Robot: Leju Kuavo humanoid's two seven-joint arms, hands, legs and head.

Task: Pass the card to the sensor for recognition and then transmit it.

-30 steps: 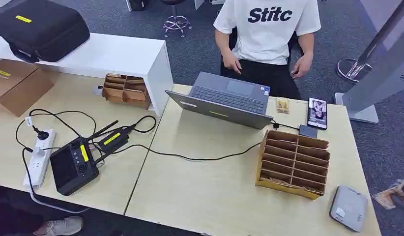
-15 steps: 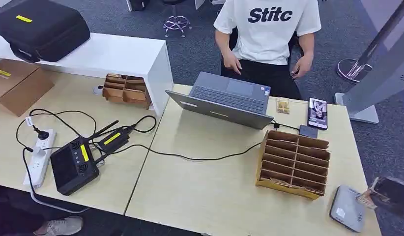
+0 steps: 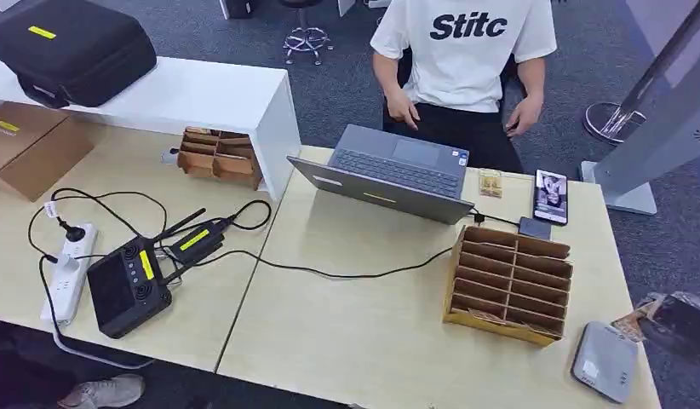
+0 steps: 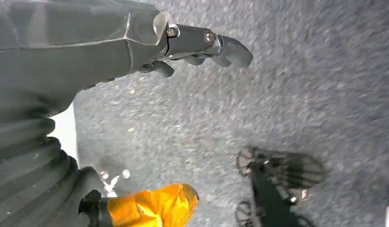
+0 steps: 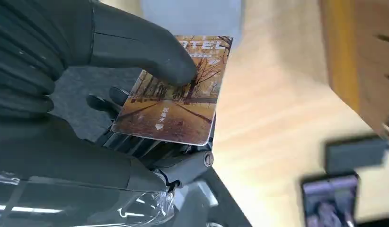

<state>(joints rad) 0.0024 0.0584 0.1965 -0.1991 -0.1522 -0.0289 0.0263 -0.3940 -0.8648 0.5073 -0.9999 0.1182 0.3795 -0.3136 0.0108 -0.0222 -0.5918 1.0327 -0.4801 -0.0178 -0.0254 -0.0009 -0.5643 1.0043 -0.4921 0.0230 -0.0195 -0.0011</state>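
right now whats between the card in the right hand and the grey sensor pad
Nothing: in the head view the card in the right hand reaches over the table's edge, overlapping the corner of the sensor pad.

An office, it seems: pale wooden desks point(image 3: 372, 324) pushed together on grey carpet point(image 3: 329, 77), an open laptop point(image 3: 389, 170) at twelve o'clock with a seated person point(image 3: 461, 60) behind it, a power strip point(image 3: 67, 273) at nine o'clock, and a swivel-chair base point(image 3: 306, 38) beyond.

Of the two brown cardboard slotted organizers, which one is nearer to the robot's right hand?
The cardboard organizer beside the grey card reader, right of the laptop. The other organizer sits far left, under the white shelf.
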